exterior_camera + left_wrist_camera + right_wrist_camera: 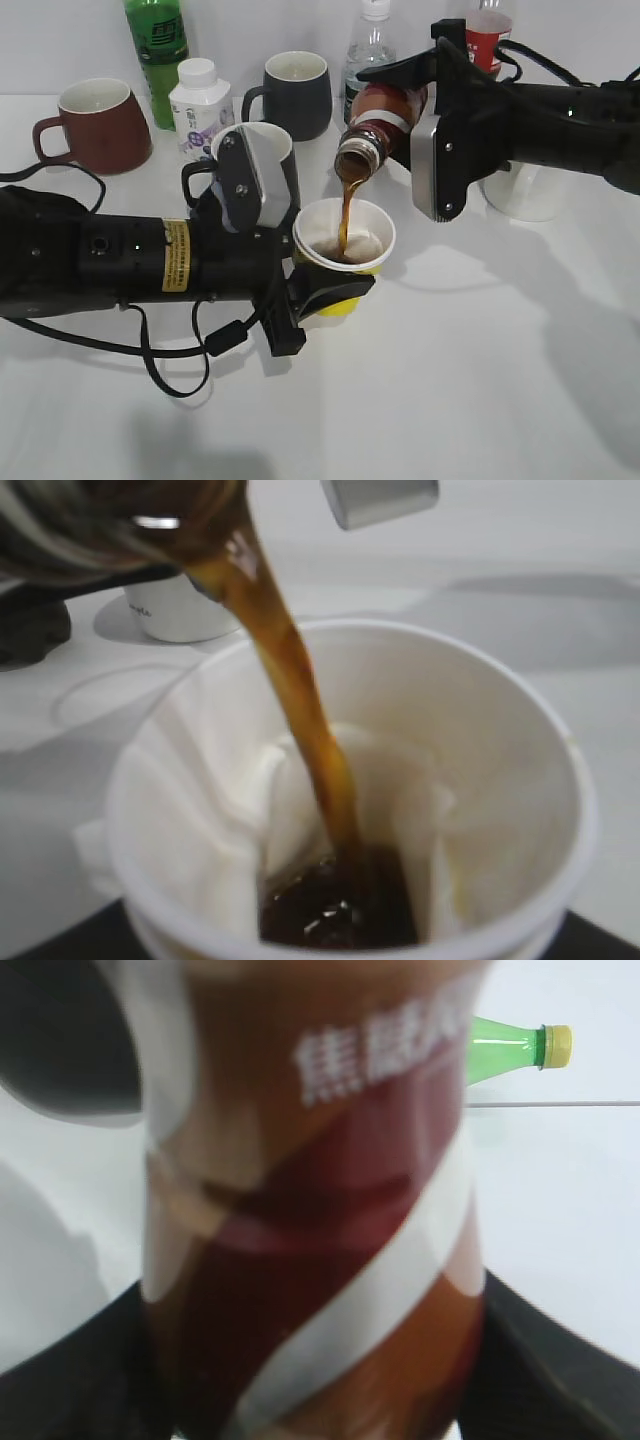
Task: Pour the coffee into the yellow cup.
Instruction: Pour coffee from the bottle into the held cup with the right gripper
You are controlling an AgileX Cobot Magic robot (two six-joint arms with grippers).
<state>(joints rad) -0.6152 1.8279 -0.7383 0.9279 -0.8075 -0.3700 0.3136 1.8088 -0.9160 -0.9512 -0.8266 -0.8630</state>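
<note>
While my right gripper (405, 105) clamps the tilted coffee bottle (378, 125), its mouth points toward seven o'clock and a brown stream (345, 215) falls into the yellow cup (345, 245). My left gripper (325, 290) grasps that cup; the black mug (297, 93) stands at eleven o'clock.

Not much readable text here tbh. The coffee bottle (310, 1220) has white Chinese characters across the top of its swirl label in the right wrist view, first one looks like 焦, the rest is too blurry. The left arm has a yellow sticker (176, 255) with tiny black print, can't make it out. The small white bottle (199, 108) has printing too, unreadable.
</note>
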